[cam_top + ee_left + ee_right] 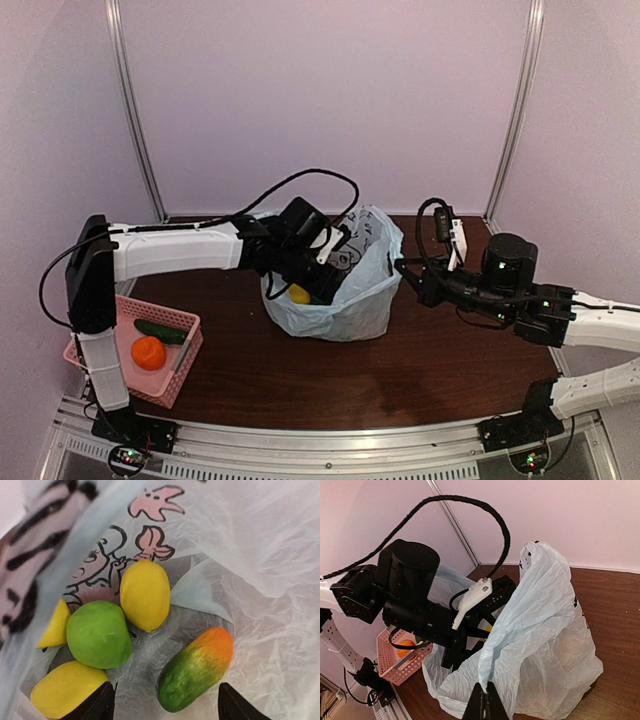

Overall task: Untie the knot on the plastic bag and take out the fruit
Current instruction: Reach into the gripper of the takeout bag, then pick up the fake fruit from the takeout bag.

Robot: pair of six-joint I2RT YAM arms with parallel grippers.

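Hanging over the open mouth of the thin, translucent pale blue plastic bag (350, 305), the left gripper (165, 702) points down into it, its two dark fingers (97, 705) spread wide with nothing between them. Inside the bag, below those fingers, lies the fruit. A yellow oval piece (145, 600) sits in the middle, and a round green piece (98, 634) touches it. A second yellow piece (65, 687) is tucked against the green one. A long green-to-orange piece (196, 667) lies slightly apart on the other side.

The right gripper (485, 705) is at the bag's right-hand rim, with its jaws pressed together on a fold of the plastic, and that side stands upright. Well apart from the bag, on its left in the overhead view, a pink perforated plastic basket (100, 322) holds a round orange fruit (148, 352) and a dark green cucumber-like piece (160, 332). The bag stands on a dark brown wooden table (300, 390).
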